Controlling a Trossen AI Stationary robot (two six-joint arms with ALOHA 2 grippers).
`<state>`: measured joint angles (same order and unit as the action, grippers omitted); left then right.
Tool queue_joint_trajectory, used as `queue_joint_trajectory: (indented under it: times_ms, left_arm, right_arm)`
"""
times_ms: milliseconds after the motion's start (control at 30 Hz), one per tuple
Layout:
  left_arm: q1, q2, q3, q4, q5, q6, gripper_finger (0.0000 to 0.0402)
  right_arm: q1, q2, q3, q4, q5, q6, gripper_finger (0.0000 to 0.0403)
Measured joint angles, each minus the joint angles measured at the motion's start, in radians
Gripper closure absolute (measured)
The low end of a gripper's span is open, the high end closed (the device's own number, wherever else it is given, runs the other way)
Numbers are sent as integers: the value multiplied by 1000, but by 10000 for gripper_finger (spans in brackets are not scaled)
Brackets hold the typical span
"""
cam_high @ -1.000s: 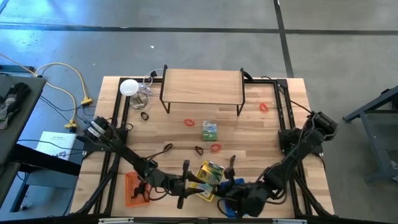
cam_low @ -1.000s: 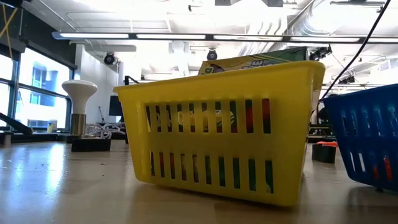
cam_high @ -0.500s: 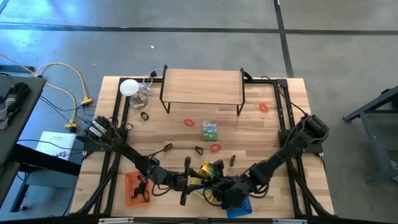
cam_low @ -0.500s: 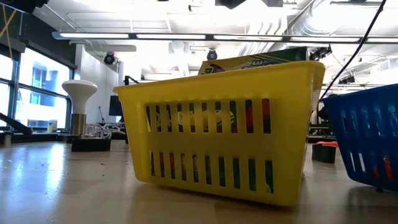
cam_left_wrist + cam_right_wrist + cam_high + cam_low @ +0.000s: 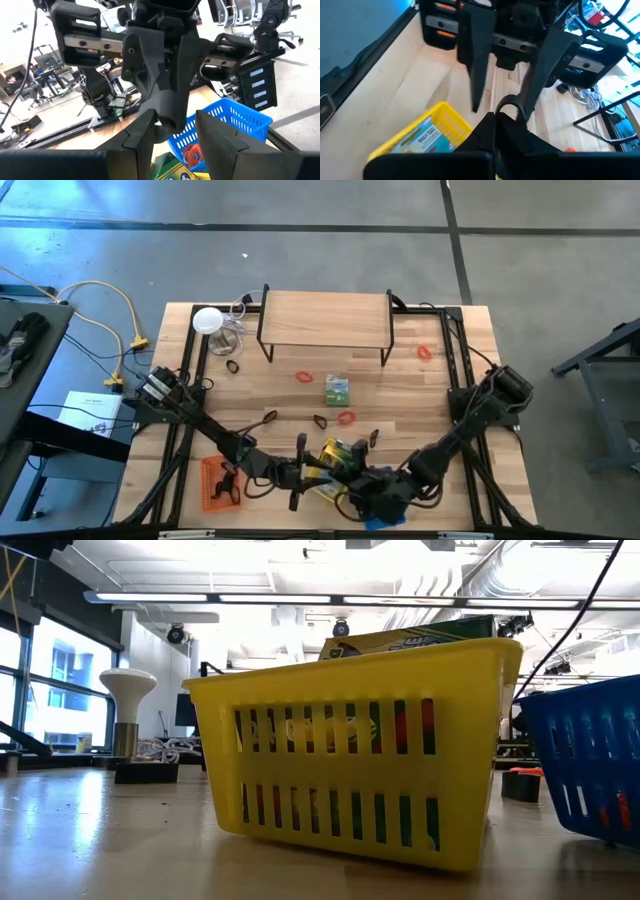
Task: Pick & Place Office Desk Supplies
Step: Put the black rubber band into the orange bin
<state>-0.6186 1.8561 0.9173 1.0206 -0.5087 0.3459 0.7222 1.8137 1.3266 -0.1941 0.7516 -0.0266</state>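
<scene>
Hovering at the table's near edge, the right gripper [image 5: 507, 125] pinches a small black loop [image 5: 509, 107] above the yellow basket [image 5: 335, 460], probably to drop it in, while the left gripper [image 5: 172, 132] waits half-open alongside; red rubber bands [image 5: 346, 418] remain mid-table.

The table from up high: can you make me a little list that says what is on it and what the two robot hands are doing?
yellow basket: near front edge, crayon box inside
blue basket: beside the yellow one, red bits inside
orange basket: front left
wooden shelf: at the back
green packet: middle of table
red rubber bands: one left of the packet, one below it, one far right
white disc: back left corner
left gripper: open, beside yellow basket
right gripper: shut on a black loop, above yellow basket
</scene>
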Motion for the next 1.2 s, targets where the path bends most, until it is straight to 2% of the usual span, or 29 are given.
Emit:
queue_joint_trajectory:
  times_ms: [167,567,767,900,1200]
  left_arm:
    - [2,0,0,-3,0,-2,265]
    - [6,0,0,-5,0,5,265]
    - [6,0,0,-2,0,45,270]
    - [3,0,0,-3,0,77,289]
    - [-2,0,0,-1,0,103,363]
  right_arm:
    - [-5,0,0,9,-4,1,400]
    - [-32,0,0,20,-106,7,400]
    - [-32,0,0,19,-107,7,400]
    - [-32,0,0,18,-104,7,400]
    - [-31,0,0,14,-108,7,400]
